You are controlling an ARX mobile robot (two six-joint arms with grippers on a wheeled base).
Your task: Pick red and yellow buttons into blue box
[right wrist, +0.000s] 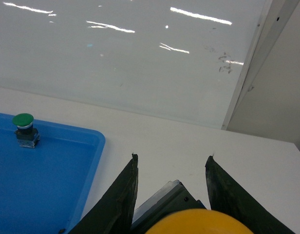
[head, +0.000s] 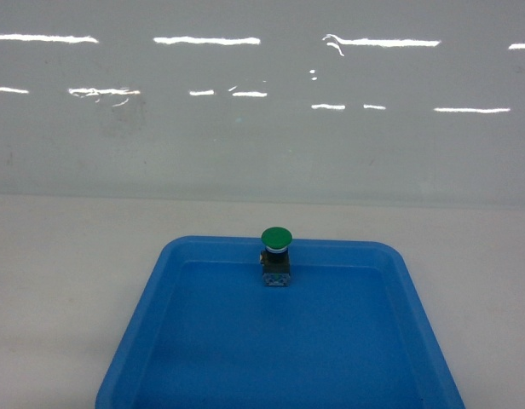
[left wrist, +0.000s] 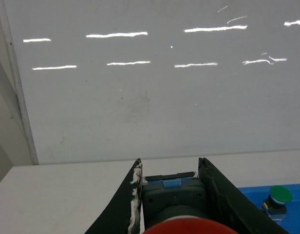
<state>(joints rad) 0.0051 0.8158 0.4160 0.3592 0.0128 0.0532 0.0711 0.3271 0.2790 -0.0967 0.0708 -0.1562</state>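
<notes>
**A:** So what's on screen? Biggest thing is the glossy white wall panel [head: 262,102] with light streaks, then the pale flat worktop [head: 66,281] in front of it.

**B:** Yep, and the shallow blue plastic tray with rounded corners [head: 152,341] sits on it, front and centre. A green-capped mushroom pushbutton [head: 276,256] stands upright by the tray's far wall.

**A:** Arms?

**B:** Neither shows in the head view. The left wrist camera shows the left pincer [left wrist: 169,170] clamped on the red-capped mushroom pushbutton [left wrist: 186,226], dark body wedged between both jaws, above the worktop left of the tray.

**A:** And the right pincer [right wrist: 172,163]?

**B:** Same deal, gripping the yellow-orange-capped mushroom pushbutton [right wrist: 194,223], right of the tray.
</notes>
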